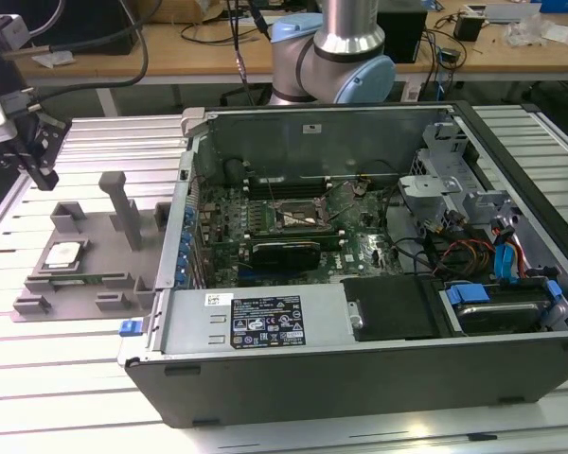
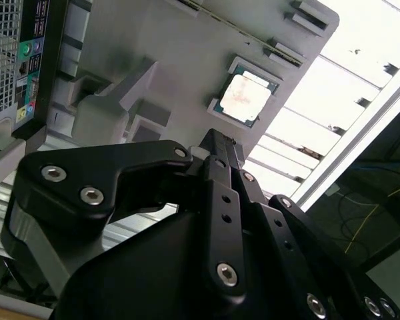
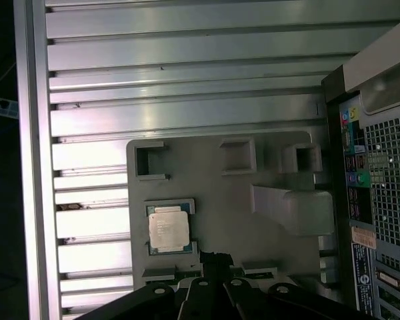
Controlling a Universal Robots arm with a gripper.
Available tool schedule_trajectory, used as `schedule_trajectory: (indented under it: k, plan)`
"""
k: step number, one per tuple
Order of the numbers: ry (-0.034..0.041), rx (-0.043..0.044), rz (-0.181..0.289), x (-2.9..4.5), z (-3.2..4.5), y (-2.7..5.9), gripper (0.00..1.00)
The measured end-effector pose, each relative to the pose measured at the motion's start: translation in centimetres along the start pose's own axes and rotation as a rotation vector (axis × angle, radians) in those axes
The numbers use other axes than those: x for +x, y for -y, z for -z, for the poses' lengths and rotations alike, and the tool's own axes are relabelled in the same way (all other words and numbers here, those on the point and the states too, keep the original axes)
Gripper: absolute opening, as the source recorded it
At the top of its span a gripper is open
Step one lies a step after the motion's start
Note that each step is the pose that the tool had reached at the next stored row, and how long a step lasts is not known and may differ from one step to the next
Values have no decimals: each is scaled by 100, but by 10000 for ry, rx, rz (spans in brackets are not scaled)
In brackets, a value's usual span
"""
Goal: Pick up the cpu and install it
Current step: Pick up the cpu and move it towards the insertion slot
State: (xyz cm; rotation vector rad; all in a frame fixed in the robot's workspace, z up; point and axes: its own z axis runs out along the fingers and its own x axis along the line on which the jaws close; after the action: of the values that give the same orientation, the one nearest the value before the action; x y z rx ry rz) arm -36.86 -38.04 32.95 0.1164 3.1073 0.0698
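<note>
Exterior view: grey fixture (image 1: 99,248) lies flat on the slatted metal table (image 1: 57,369). The open computer case (image 1: 265,322) stands just beside the fixture, on the exterior view's right of it. The cpu (image 1: 64,253) rests in a shallow square pocket of the fixture, at the end farthest from the case, with its silver top facing up. It lies flat and nothing is touching it. Upright blocks rise from the fixture between the cpu's pocket and the case, one post (image 1: 123,203) taller than the rest. The gripper (image 1: 42,172) hangs in the air over the fixture's outer end, on the side away from the case, raised well clear of the plate. Second wrist view: the gripper (image 2: 217,140) points toward the fixture (image 2: 173,53) with its two black fingers drawn together at the tips and nothing between them, so the pincer is closed and holding nothing. The cpu (image 2: 243,99) shows beyond the tips, seated in its pocket and apart from them. First wrist view gives the same reading: the gripper (image 3: 211,257) has its tips closed, and the cpu (image 3: 168,229) sits square in the fixture (image 3: 220,200), green rim showing round the metal lid. The case's rear panel (image 3: 380,167) runs along the fixture's far side. Inside the case, well apart from the fixture, is a green board with a dark metal-framed socket (image 1: 298,219). The arm's base (image 1: 346,47) rises beyond the case.
</note>
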Motion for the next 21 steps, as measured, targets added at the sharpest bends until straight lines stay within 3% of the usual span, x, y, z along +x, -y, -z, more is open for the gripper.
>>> schedule_trajectory:
  k: [10, 21]
  plan:
    - [0, 0, 1, 10, -10, 1, 11]
    - [9, 107, 4, 72, -34, 7, 11]
